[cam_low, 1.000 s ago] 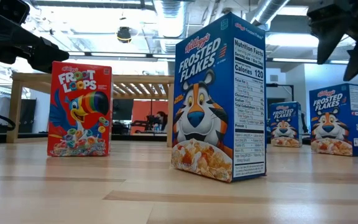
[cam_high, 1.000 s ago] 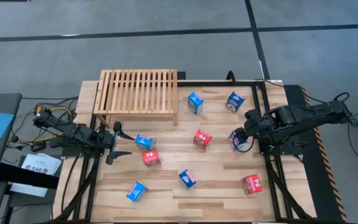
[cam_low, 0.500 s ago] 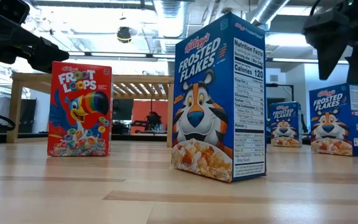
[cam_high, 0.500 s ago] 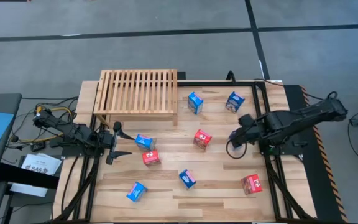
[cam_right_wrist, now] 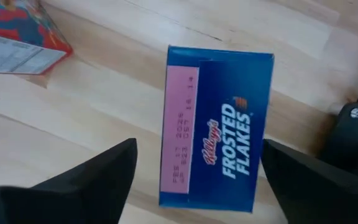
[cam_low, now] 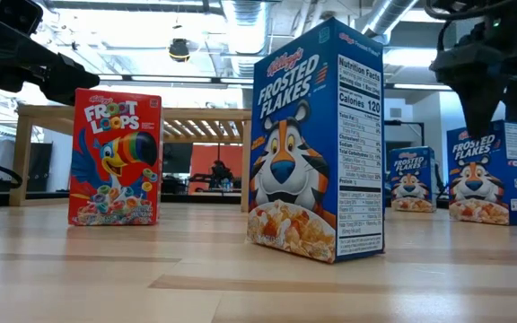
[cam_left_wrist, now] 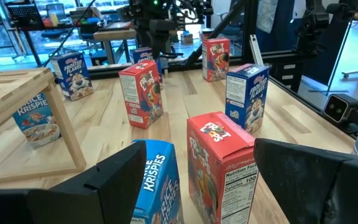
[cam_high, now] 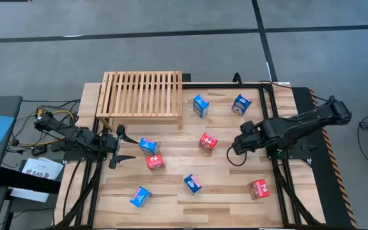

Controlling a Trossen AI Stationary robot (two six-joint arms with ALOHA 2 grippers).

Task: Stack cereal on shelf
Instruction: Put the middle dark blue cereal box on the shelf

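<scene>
Fingers first: on the right gripper (cam_right_wrist: 194, 180) they're spread wide, one dark finger on each side of a blue cereal box (cam_right_wrist: 218, 127) that stands on the table right under the wrist, with its top flap facing the camera. Nothing is clamped yet and I can see gaps on both sides. From above, that gripper (cam_high: 238, 147) sits over the right half of the table, between a red box (cam_high: 207, 143) and the right rail. The left gripper (cam_high: 121, 147) is parked at the left edge with its fingers apart and empty, just beside a blue box (cam_high: 148, 145) and a red one (cam_high: 155, 161). These boxes look like light, thin cardboard, so I'd guess they're easy to lift but easy to crush or tip, and the printed faces are probably a bit slick. I'd pinch across the narrow sides near the top, gently. The shelf (cam_high: 142, 94) is at the far left corner with its slatted top bare, so there's plenty of landing room. The way over there crosses the red box and another blue one (cam_high: 200, 105) near the shelf's corner, so I'd lift well clear first, and watch the shelf's near edge.
</scene>
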